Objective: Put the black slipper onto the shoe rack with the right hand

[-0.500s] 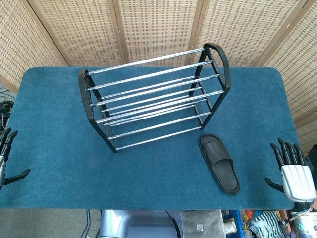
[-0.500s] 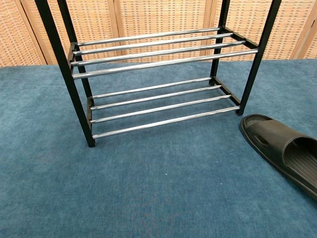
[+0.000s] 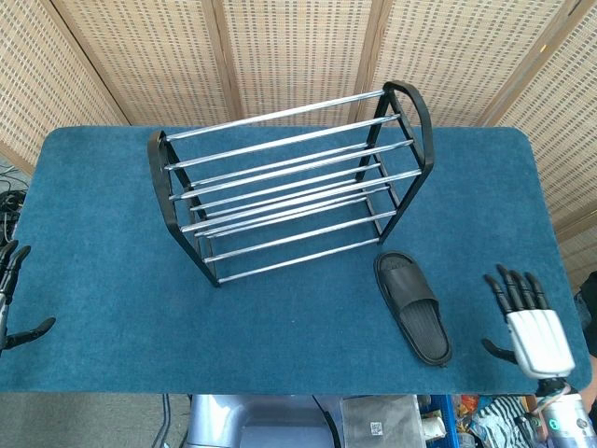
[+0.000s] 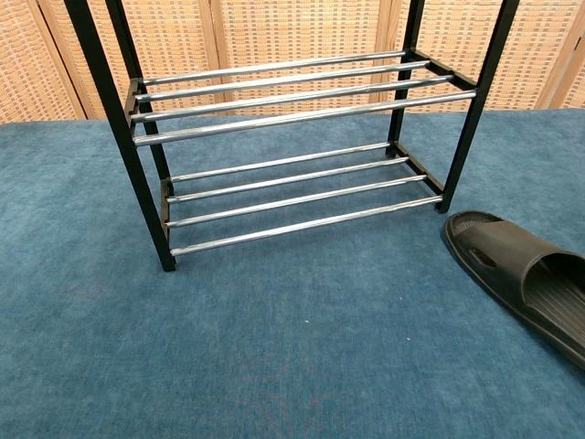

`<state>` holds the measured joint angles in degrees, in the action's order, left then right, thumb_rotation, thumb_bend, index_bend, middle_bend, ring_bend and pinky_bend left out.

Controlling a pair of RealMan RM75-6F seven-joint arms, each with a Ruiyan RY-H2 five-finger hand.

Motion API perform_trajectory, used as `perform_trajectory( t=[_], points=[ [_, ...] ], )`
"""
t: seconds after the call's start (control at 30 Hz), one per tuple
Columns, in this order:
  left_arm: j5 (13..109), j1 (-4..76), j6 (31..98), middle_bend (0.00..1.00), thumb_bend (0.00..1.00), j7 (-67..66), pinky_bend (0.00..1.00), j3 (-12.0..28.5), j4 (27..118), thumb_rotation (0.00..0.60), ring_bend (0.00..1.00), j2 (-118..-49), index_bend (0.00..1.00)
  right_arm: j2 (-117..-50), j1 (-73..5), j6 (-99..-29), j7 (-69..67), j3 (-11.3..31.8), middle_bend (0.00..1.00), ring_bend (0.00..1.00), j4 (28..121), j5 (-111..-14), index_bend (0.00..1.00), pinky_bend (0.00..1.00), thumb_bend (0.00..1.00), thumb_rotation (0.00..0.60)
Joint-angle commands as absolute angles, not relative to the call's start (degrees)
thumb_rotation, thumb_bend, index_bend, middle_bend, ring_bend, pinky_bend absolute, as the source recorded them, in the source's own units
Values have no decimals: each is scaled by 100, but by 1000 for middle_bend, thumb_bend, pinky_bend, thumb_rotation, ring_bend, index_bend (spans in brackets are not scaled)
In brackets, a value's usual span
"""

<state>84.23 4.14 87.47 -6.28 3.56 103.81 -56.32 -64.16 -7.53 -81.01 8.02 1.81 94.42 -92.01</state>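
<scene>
The black slipper (image 3: pixel 414 318) lies flat on the blue table cover, just right of the shoe rack's front right foot; the chest view shows the slipper (image 4: pixel 523 276) at its right edge. The shoe rack (image 3: pixel 289 179) has a black frame and chrome bars, and nothing rests on its shelves (image 4: pixel 292 197). My right hand (image 3: pixel 529 322) hovers at the table's front right corner, right of the slipper and apart from it, fingers spread and holding nothing. My left hand (image 3: pixel 11 297) shows at the left edge, fingers apart and holding nothing.
The blue cover (image 3: pixel 112 233) spreads over the whole table, with bare cloth left of the rack and in front of it. Woven screens (image 3: pixel 298 47) stand behind the table. Clutter (image 3: pixel 392 425) shows below the front edge.
My right hand has shifted left toward the slipper and slightly down the frame. The left hand has stayed in place at the left edge. Slipper and rack have not moved.
</scene>
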Motion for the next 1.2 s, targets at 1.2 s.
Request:
perform_trajectory(
  t=[1.2],
  points=[
    [7856,615,8392,0,125,-818,0,555,10425,600,0,-5702,0,-7980,-3791,-4280,994,409,208,6,7917,-8822,303,3,1000,600]
  ],
)
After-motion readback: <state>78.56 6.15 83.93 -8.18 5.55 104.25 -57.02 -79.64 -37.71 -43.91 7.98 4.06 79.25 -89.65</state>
